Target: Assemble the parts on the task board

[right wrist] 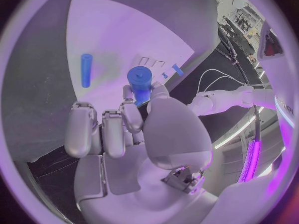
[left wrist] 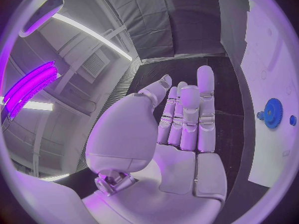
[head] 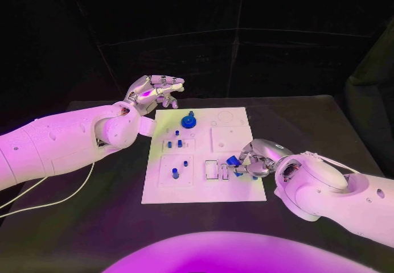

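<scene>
On task board, blue parts, right robot hand pinching blue cylinder

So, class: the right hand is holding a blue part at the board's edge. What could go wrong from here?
1. The right hand pinches the blue cylinder only at the tips of its fingers, so the part might slip or tilt.
2. Its fingers could nudge the loose blue peg lying on the task board.
3. The left hand is off the board, so the board may shift under pressure.

Black table, white cable
</scene>
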Motion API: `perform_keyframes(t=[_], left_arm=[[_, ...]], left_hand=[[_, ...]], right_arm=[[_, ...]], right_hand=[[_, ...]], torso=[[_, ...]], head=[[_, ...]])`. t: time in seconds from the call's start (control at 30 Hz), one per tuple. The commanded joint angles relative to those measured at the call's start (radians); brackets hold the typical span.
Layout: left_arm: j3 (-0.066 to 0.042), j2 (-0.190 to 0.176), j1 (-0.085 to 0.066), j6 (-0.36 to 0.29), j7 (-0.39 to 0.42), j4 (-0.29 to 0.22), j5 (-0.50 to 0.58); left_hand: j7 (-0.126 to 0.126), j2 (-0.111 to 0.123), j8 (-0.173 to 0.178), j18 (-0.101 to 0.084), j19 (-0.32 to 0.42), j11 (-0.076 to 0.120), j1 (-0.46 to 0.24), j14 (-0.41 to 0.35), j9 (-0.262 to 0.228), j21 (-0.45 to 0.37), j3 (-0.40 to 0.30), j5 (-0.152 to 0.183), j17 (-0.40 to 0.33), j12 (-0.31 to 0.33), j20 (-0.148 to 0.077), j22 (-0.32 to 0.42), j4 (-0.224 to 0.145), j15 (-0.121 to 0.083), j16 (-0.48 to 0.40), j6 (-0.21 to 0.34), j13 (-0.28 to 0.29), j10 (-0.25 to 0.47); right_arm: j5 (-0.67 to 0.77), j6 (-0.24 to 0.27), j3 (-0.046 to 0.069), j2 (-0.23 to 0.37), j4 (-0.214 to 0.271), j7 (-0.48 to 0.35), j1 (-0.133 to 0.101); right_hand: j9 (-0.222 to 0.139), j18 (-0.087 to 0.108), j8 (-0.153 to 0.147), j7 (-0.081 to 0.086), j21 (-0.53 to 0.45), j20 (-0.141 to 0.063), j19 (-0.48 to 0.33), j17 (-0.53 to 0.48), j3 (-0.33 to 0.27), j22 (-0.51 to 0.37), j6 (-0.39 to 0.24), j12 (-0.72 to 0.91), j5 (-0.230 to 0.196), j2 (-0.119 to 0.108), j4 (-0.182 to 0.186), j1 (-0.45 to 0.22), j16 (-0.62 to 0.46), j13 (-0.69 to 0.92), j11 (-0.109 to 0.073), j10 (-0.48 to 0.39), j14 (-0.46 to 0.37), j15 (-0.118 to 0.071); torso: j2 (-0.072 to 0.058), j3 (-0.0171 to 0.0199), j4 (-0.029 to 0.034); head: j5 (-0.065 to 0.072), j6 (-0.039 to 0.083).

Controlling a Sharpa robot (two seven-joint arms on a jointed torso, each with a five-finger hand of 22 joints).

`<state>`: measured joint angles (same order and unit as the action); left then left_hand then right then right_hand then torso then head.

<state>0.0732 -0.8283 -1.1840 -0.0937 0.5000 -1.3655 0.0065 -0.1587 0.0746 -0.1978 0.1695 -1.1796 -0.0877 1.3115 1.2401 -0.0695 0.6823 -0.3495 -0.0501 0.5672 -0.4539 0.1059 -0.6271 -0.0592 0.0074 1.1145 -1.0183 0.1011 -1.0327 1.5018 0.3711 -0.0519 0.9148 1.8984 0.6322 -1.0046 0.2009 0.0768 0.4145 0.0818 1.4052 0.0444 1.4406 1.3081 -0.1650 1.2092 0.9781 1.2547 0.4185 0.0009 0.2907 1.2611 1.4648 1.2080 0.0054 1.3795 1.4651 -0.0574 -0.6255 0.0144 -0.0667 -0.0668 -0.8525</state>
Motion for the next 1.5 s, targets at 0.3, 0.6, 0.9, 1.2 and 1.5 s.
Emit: perform_keyframes(t=[0.3, 0.6, 0.9, 1.2, 1.5], left_arm=[[-0.001, 0.002, -0.002, 0.011, 0.004, -0.004, 0.002], [-0.001, 0.004, -0.002, 0.011, 0.004, -0.004, 0.002], [-0.001, 0.004, -0.002, 0.013, 0.002, -0.004, 0.002], [-0.001, 0.005, -0.002, 0.014, 0.002, -0.004, 0.002], [-0.001, 0.004, -0.002, 0.013, 0.002, -0.004, 0.002]], left_hand=[[0.001, -0.004, -0.007, 0.013, 0.002, 0.000, 0.002, -0.007, 0.000, -0.007, 0.007, 0.000, -0.002, -0.003, 0.004, 0.001, 0.001, 0.001, -0.006, 0.008, 0.002, 0.008], [0.001, -0.004, -0.007, 0.013, 0.002, 0.000, 0.002, -0.007, 0.000, -0.007, 0.007, 0.000, -0.002, -0.003, 0.004, 0.001, 0.001, 0.001, -0.006, 0.008, 0.002, 0.008], [0.001, -0.004, -0.007, 0.013, 0.002, 0.000, 0.002, -0.007, 0.000, -0.007, 0.007, 0.000, -0.002, -0.003, 0.004, 0.001, 0.001, 0.001, -0.006, 0.008, 0.002, 0.008], [0.001, -0.004, -0.007, 0.013, 0.002, 0.000, 0.002, -0.007, 0.000, -0.007, 0.007, 0.000, -0.002, -0.003, 0.004, 0.001, 0.001, 0.001, -0.006, 0.008, 0.002, 0.008], [0.001, -0.004, -0.007, 0.013, 0.002, 0.000, 0.002, -0.007, 0.000, -0.007, 0.007, 0.000, -0.002, -0.003, 0.004, 0.001, 0.001, 0.001, -0.006, 0.008, 0.002, 0.008]], right_arm=[[-0.090, -0.037, 0.002, -0.078, -0.039, -0.010, -0.005], [-0.098, -0.092, 0.002, -0.141, -0.085, 0.023, -0.005], [-0.084, -0.128, 0.002, -0.179, -0.119, 0.042, -0.010], [-0.057, -0.112, 0.002, -0.203, -0.140, 0.045, -0.012], [-0.030, -0.132, 0.002, -0.211, -0.167, 0.049, -0.017]], right_hand=[[0.016, -0.009, 0.018, -0.014, 0.008, -0.007, 0.007, 0.033, -0.020, 0.009, 0.039, 0.006, -0.010, 0.038, -0.001, -0.027, 0.009, 0.012, -0.013, 0.017, 0.065, -0.017], [0.031, -0.009, 0.023, -0.025, 0.010, -0.015, 0.009, 0.040, -0.036, 0.012, 0.064, -0.002, -0.026, 0.057, 0.000, -0.049, 0.011, 0.012, -0.023, 0.024, 0.066, -0.025], [0.036, -0.010, 0.024, -0.028, 0.010, -0.018, 0.009, 0.042, -0.043, 0.014, 0.072, -0.004, -0.039, 0.064, 0.000, -0.055, 0.012, 0.013, -0.026, 0.027, 0.066, -0.028], [0.048, -0.010, 0.019, -0.030, 0.009, -0.021, 0.009, 0.041, -0.067, 0.013, 0.074, -0.015, -0.099, 0.068, 0.000, -0.073, 0.010, 0.012, -0.028, 0.027, 0.066, -0.030], [0.068, -0.007, 0.007, -0.023, -0.002, -0.018, -0.001, 0.024, -0.146, -0.002, 0.054, -0.082, -0.370, 0.002, 0.003, -0.218, -0.002, -0.035, -0.021, -0.007, 0.060, -0.025]], torso=[[-0.002, -0.0027, 0.0029], [-0.002, -0.0007, 0.0013], [-0.001, 0.0001, 0.0003], [-0.001, -0.0001, 0.0009], [-0.001, -0.0006, -0.0007]], head=[[-0.006, -0.005], [-0.010, -0.006], [-0.015, -0.007], [-0.014, -0.005], [-0.016, -0.003]])
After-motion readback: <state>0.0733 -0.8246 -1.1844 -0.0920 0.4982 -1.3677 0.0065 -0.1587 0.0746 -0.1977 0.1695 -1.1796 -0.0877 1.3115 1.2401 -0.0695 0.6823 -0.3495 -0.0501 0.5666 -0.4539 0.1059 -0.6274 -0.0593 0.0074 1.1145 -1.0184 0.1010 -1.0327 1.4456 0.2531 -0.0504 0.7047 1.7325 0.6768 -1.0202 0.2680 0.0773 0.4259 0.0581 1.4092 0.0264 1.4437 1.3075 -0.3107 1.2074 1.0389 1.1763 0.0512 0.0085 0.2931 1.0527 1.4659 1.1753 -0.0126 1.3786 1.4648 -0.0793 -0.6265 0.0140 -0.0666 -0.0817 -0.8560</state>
